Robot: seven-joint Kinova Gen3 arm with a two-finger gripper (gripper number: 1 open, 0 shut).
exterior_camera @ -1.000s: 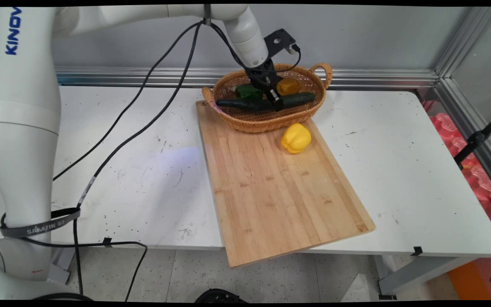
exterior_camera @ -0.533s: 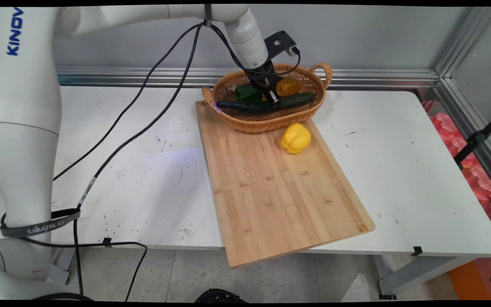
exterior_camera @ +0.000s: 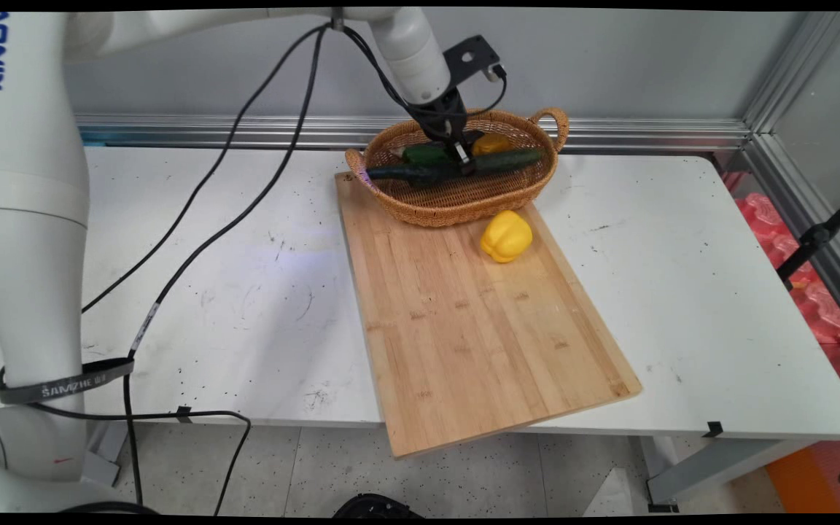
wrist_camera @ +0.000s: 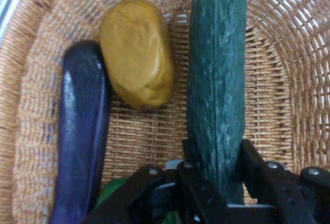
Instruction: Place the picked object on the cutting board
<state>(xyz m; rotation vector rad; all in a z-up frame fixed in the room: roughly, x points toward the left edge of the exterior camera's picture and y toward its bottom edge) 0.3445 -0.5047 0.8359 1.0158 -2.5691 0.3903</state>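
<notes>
Lifting clear of the basket's (exterior_camera: pixel 456 200) floor, the cucumber (wrist_camera: pixel 216 80) is now riding higher than half a second ago, pinched crosswise between the gripper's (wrist_camera: pixel 216 175) narrowed fingers. It is hanging level over the basket's middle. A potato (wrist_camera: pixel 136 59) is lying at its ten o'clock in the hand view, with an eggplant (wrist_camera: pixel 82 131) beyond. The yellow pepper (exterior_camera: pixel 506 235) is resting on the cutting board (exterior_camera: pixel 478 328), at the basket's five o'clock.

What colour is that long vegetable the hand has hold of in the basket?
Dark green, with bumpy skin: the cucumber. The hand view shows it best.
</notes>
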